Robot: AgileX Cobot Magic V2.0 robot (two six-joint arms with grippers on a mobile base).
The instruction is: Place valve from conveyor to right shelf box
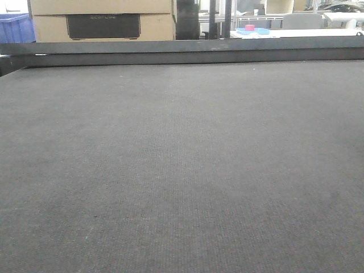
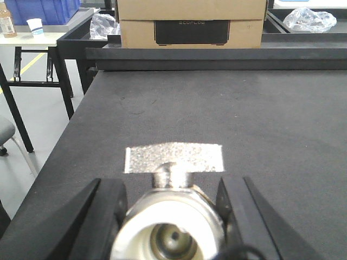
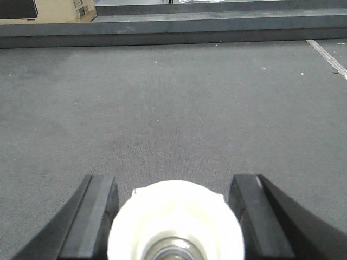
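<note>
Exterior front-facing view: the conveyor [image 1: 182,170] fills the scene as a wide dark grey woven surface, with its dark rail [image 1: 182,54] along the far edge and a cardboard box [image 1: 102,20] beyond it at far left. Over the belt, the left pincer [image 2: 171,187] grips a steel valve [image 2: 171,227] whose silvery handle [image 2: 173,158] points to the far side. The right pincer [image 3: 173,182] clamps a pale round valve [image 3: 176,216] over the belt.

An industrial workshop: a wide conveyor [image 1: 182,170] fills the frame, while cardboard boxes [image 1: 102,20] and a blue crate [image 1: 14,28] stand upper left.
</note>
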